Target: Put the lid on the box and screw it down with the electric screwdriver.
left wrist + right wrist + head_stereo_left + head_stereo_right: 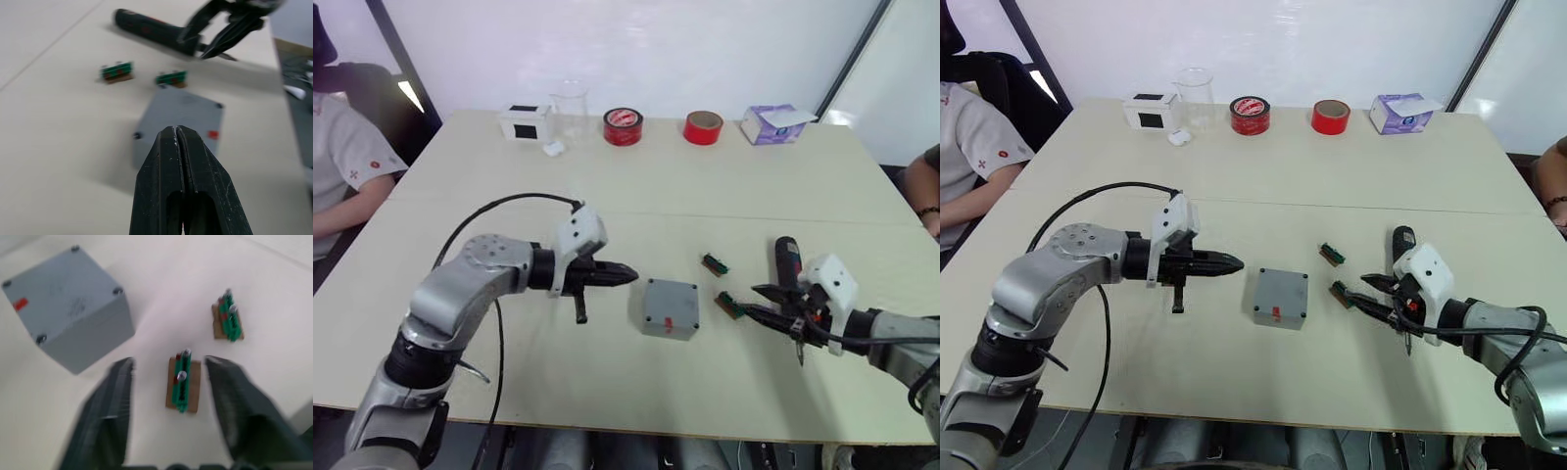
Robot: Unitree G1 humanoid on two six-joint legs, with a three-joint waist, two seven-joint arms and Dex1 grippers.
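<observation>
Small square grey plastic box (670, 308) with grey lid (58, 291) on top sits mid-table, near edge. Left gripper (628, 275) just left of it, fingers pressed together, empty. Right gripper (754, 301) spread apart near a small green strip (730, 305); black pen-shaped electric screwdriver (787, 259) lies beside it.

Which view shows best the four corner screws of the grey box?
The right wrist view: the box sits close, with four dark corner screws and a red mark on top. The left wrist view hides part behind the left hand. The eye views show it small.
</observation>
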